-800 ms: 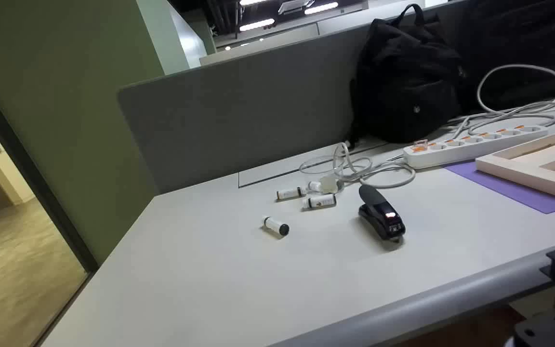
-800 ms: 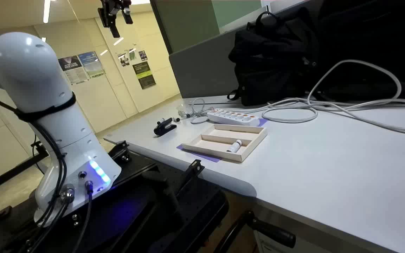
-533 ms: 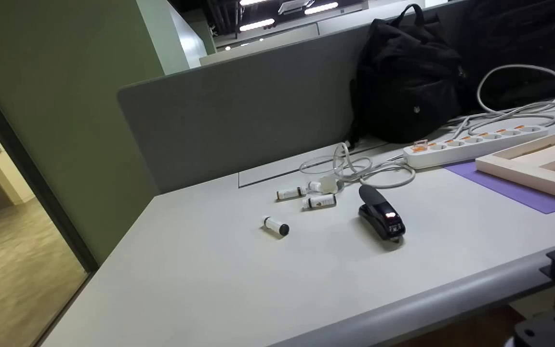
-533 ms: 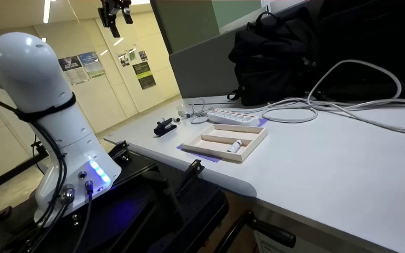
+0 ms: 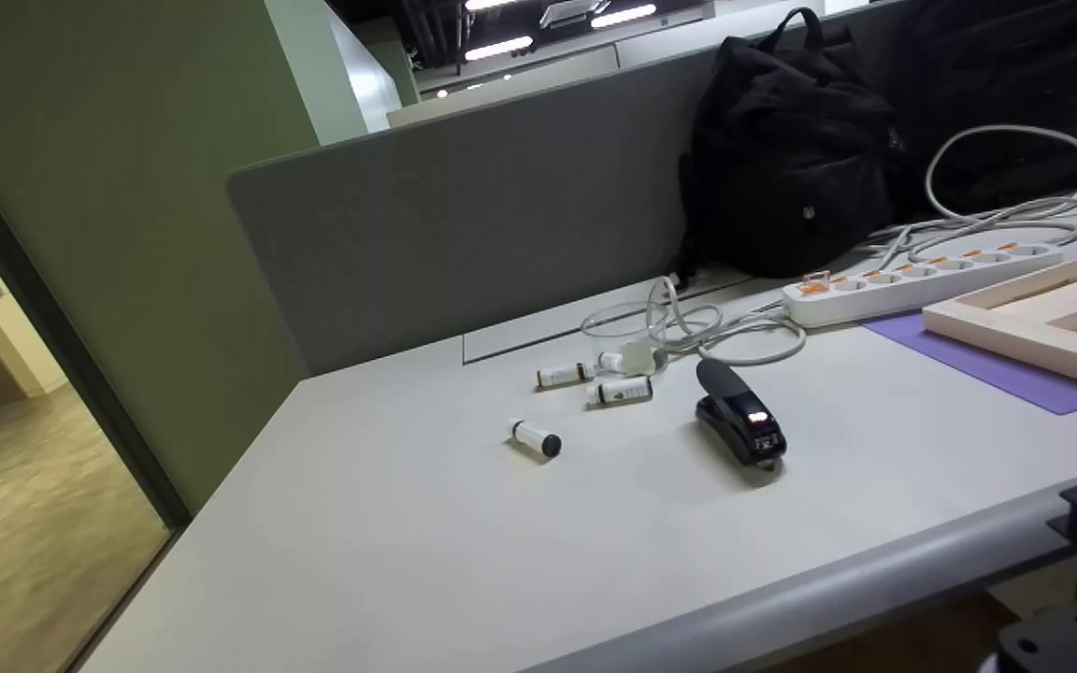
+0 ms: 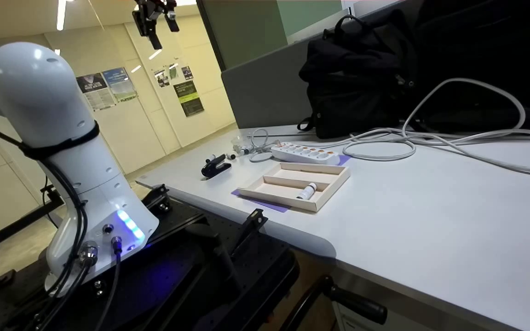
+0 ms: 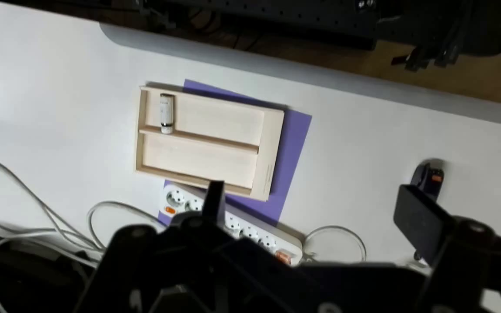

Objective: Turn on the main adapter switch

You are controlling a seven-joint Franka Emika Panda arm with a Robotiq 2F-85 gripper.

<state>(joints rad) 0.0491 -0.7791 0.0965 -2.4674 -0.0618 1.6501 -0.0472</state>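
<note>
The orange-red switch (image 7: 283,256) sat face-up at one end of the white power strip (image 7: 258,231) — probably so that one downward push would do; whether it was on could not be told. The strip lay just beside the wooden tray (image 7: 268,152), partly over the purple sheet (image 7: 295,139), its switch end jutting past the tray, which seemed to leave access from above. In an exterior view the gripper (image 6: 164,37) hung high over the desk (image 6: 430,220), fingers downward, spread wide around nothing — likely needing to close before pressing. The arm (image 6: 39,92) ran out of frame before the wrist.
</note>
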